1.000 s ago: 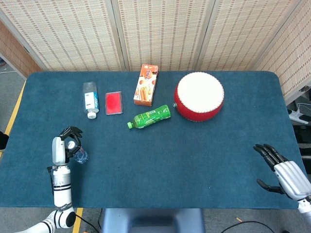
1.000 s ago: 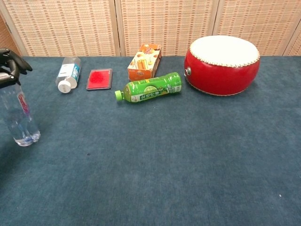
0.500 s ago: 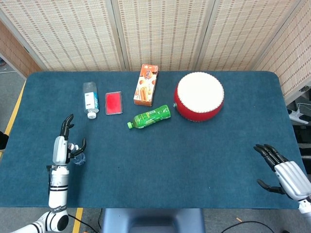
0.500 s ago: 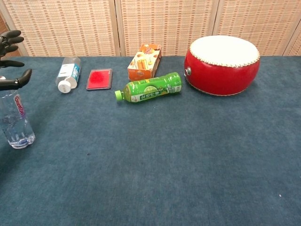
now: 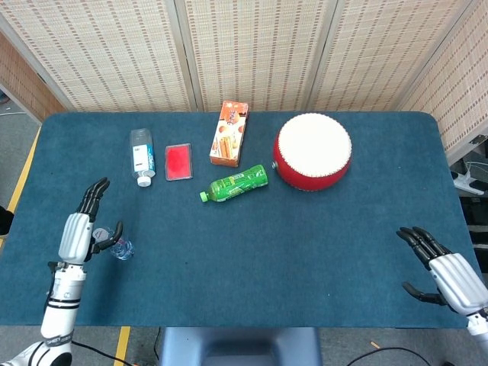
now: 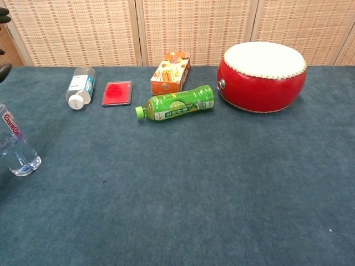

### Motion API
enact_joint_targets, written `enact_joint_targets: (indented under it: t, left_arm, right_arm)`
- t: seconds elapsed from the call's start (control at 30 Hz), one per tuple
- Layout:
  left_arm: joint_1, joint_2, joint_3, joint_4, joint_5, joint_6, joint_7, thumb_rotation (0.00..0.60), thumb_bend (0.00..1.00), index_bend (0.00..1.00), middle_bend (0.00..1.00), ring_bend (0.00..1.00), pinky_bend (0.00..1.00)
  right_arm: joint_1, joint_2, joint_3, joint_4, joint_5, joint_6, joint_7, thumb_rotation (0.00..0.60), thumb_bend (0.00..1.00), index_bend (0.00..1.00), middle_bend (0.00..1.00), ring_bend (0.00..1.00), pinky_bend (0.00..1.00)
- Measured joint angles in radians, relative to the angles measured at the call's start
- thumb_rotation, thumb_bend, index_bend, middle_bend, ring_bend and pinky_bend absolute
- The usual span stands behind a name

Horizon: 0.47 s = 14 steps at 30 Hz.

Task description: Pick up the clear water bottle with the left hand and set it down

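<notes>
The clear water bottle (image 5: 123, 248) with a red-lettered label stands upright on the blue table near its left edge, also showing in the chest view as the bottle (image 6: 15, 148) at the far left. My left hand (image 5: 78, 231) is just left of it, fingers spread, holding nothing, with a small gap between thumb and bottle. In the chest view only its dark fingertips (image 6: 3, 70) show at the frame's left edge. My right hand (image 5: 448, 268) hovers at the table's front right corner, fingers apart and empty.
A second clear bottle with a blue label (image 5: 141, 156) lies at the back left beside a red flat case (image 5: 178, 162). An orange carton (image 5: 229, 134), a green bottle on its side (image 5: 235, 184) and a red drum (image 5: 313, 152) sit further right.
My left hand has let go of the clear bottle, spread its fingers and drawn away to the left. The bottle now stands on the table by itself.
</notes>
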Motion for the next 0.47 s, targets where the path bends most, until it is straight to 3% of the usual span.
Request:
enact_joint_targets:
  t: [0.27,0.47]
  left_arm:
    - [0.064,0.177,0.089,-0.046,0.051,0.013,0.295,0.600,0.43,0.04,0.00,0.01,0.18]
    - [0.122,0.182,0.143,0.010,0.096,0.063,0.338,0.600,0.43,0.04,0.01,0.02,0.18]
  right_arm:
    - [0.010,-0.004,0.002,-0.005,0.010,-0.025,-0.013,0.600,0.18,0.00,0.04,0.00,0.29]
    - [0.004,-0.004,0.002,-0.014,0.016,-0.021,-0.028,0.600,0.18,0.00,0.04,0.00,0.29]
